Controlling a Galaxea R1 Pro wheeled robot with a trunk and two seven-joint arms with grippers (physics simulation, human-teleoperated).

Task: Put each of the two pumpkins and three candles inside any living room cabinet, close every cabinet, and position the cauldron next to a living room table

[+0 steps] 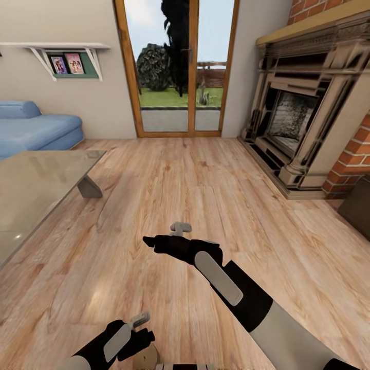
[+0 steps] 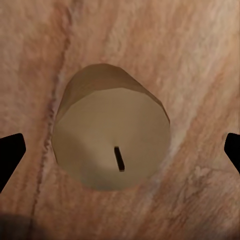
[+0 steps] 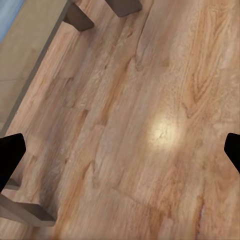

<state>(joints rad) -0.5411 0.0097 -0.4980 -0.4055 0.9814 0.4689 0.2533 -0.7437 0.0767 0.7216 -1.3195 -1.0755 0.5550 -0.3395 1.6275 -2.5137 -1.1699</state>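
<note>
A stubby beige candle (image 2: pixel 112 135) with a small dark wick stands upright on the wooden floor. My left gripper (image 2: pixel 120 150) hovers straight over it, open, its black fingertips (image 2: pixel 10 152) wide apart on either side and not touching it. In the head view the candle (image 1: pixel 148 355) peeks out just under the left gripper (image 1: pixel 137 329) at the bottom edge. My right gripper (image 1: pixel 165 234) is stretched out over bare floor in the middle of the room, open and empty (image 3: pixel 120 150). The grey glossy table (image 1: pixel 36 190) stands at the left. Pumpkins and cauldron are out of view.
A blue sofa (image 1: pixel 36 128) sits behind the table. A glass door (image 1: pixel 177 67) is straight ahead and a stone fireplace (image 1: pixel 303 113) with brick surround is at the right. A dark brown unit (image 1: pixel 359 205) cuts in at the right edge. Table legs (image 3: pixel 77 20) show by the right gripper.
</note>
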